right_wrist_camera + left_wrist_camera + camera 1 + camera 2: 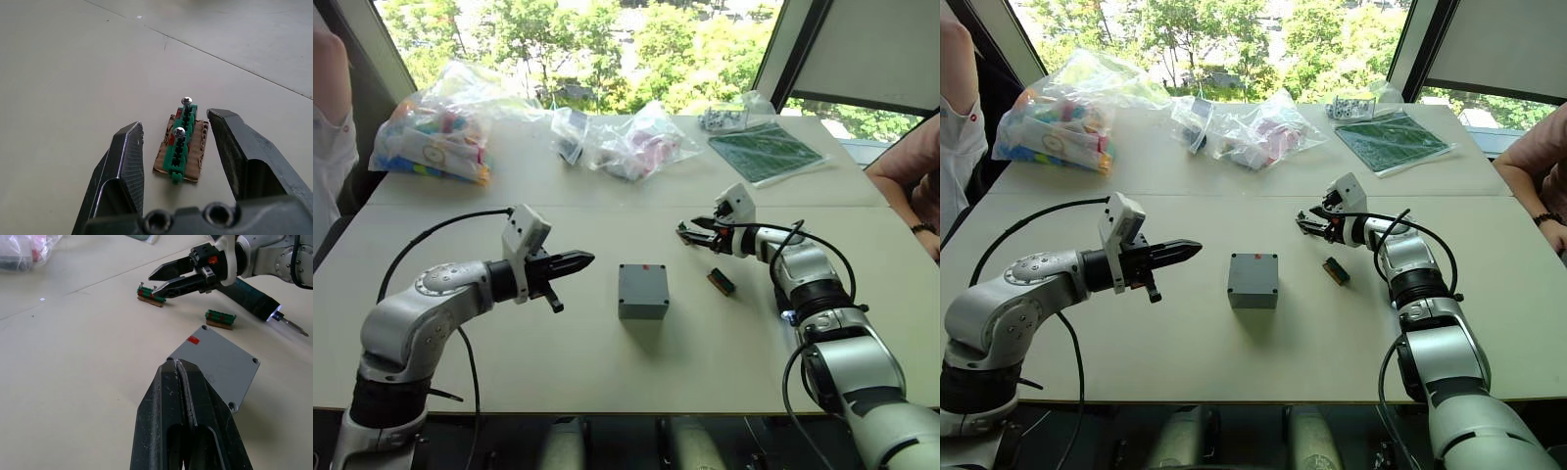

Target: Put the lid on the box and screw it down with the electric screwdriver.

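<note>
The grey box [642, 300] stands mid-table, and the flat grey lid [220, 363] with corner holes lies on top of it, a small red mark at its edge. My left gripper [586, 260] is shut and empty, hovering just left of the box and pointing at it. My right gripper [177, 121] is open low over the table to the right of and behind the box, one finger on each side of a green strip [180, 144] holding two screws. The electric screwdriver [250, 297] lies on the table under my right forearm, its tip lit.
A second green strip [722, 282] lies right of the box. Clear plastic bags [440, 127] of parts and a green board [766, 150] sit along the table's back. A person's arm [911, 186] rests at the right edge, and another person stands at the far left.
</note>
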Action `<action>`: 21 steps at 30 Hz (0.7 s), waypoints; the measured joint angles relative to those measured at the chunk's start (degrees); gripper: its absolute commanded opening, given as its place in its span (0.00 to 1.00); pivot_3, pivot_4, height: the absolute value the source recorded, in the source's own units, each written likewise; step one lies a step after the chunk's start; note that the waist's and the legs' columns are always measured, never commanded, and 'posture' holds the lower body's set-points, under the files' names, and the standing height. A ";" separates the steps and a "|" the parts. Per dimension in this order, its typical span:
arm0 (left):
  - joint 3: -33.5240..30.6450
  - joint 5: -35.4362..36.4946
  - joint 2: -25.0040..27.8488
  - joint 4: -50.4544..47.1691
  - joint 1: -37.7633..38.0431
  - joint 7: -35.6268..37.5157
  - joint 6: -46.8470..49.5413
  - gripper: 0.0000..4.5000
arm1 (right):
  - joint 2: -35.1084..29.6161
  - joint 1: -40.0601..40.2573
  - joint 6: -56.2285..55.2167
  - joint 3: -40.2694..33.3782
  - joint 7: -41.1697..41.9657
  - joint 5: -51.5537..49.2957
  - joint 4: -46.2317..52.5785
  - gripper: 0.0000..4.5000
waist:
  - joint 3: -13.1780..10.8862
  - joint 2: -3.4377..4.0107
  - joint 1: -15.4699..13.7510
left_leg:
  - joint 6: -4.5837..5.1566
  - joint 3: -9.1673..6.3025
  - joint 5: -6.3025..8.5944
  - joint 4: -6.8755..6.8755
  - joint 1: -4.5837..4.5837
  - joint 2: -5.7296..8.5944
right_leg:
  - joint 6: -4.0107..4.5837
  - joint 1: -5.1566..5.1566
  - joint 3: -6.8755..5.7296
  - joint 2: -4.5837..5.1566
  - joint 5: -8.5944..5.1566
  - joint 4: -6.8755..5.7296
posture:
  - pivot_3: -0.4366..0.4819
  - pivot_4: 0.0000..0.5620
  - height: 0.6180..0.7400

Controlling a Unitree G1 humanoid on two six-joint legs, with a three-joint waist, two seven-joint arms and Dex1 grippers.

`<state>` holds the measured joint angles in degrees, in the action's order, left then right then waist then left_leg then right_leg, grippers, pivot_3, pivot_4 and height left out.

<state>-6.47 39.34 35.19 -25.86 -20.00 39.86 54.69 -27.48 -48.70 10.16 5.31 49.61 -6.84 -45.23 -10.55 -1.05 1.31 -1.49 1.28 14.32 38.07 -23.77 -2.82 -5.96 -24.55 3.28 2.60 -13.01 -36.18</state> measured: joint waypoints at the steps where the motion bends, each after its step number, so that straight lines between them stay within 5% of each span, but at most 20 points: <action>1: 0.14 0.00 0.24 0.00 -0.01 0.00 -0.01 0.00 | 0.00 0.00 0.00 0.00 0.00 0.00 0.00 0.50 | 0.00 0.00 0.00 | 0.00 0.00 0.00 0.00 0.00 0.00 | 0.01 0.00 0.00 0.00 0.00 0.00 | 0.48 0.27 1.00; 7: 0.75 0.00 0.42 0.04 -0.35 0.01 -0.12 0.00 | 0.00 0.08 0.00 -0.01 -0.34 0.50 0.00 0.01 | 0.00 0.00 0.00 | 0.00 0.00 0.00 0.00 0.00 0.00 | 0.01 0.00 0.00 0.00 -0.01 0.00 | 0.48 0.27 1.00; 21: 1.09 -0.01 0.46 0.04 -0.33 -0.04 -0.27 0.00 | 0.13 0.21 0.02 -1.34 -0.85 0.82 0.03 0.01 | 0.00 0.00 -0.01 | 0.00 0.00 0.00 0.00 0.00 0.00 | 0.04 0.00 0.00 0.00 -0.02 0.00 | 0.48 0.27 1.00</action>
<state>-5.38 39.34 35.65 -25.82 -20.34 39.82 54.42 -27.35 -48.50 10.18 3.97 48.76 -6.02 -45.20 -10.55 -1.05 1.30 -1.49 1.28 14.32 38.07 -23.77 -2.82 -5.92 -24.55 3.28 2.60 -13.03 -36.17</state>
